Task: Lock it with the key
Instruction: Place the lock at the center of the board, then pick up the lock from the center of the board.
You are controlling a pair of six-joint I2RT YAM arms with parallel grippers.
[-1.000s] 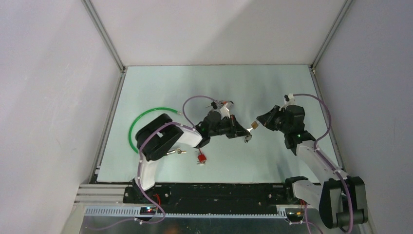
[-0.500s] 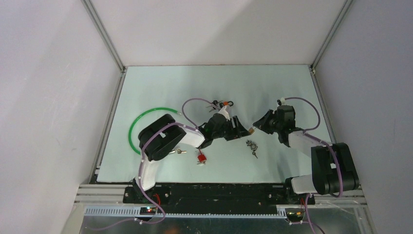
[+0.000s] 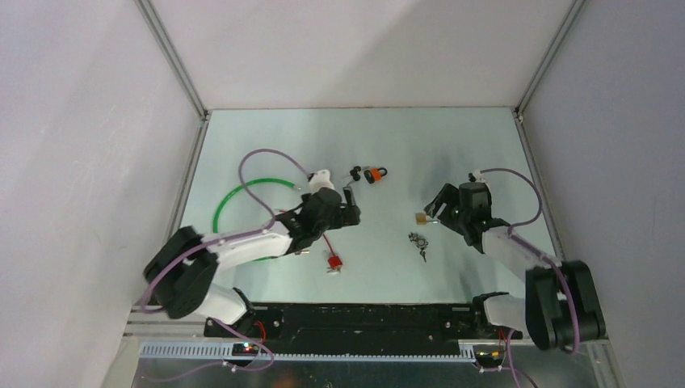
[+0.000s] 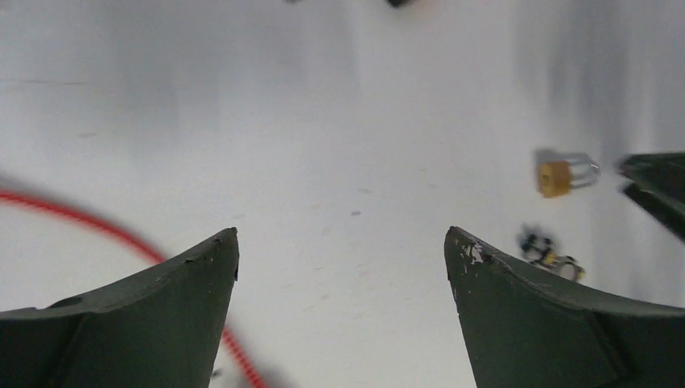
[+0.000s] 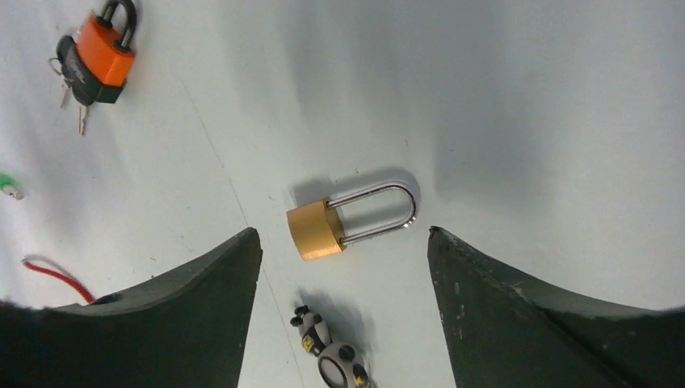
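A small brass padlock (image 5: 317, 229) with its silver shackle pushed in lies flat on the table, just ahead of my open right gripper (image 5: 343, 232) and touching neither finger. From above, the padlock (image 3: 421, 217) sits left of the right gripper (image 3: 434, 212). The key, on a ring with a dark fob (image 5: 333, 352), lies loose just nearer than the padlock; from above the key bunch (image 3: 418, 241) is apart from both grippers. My left gripper (image 4: 342, 242) is open and empty over bare table, well left of the padlock (image 4: 556, 176). It shows from above too, the left gripper (image 3: 349, 212).
An orange padlock with keys (image 3: 372, 174) lies at the back centre. A red padlock (image 3: 333, 262) on a red cord and a small key in the green cable's lock lie near the left arm. A green cable loop (image 3: 239, 196) lies at the left. Side walls enclose the table.
Both grippers have opened. The key bunch and then the brass padlock were let go and now lie on the table. The left arm has drawn back to the left.
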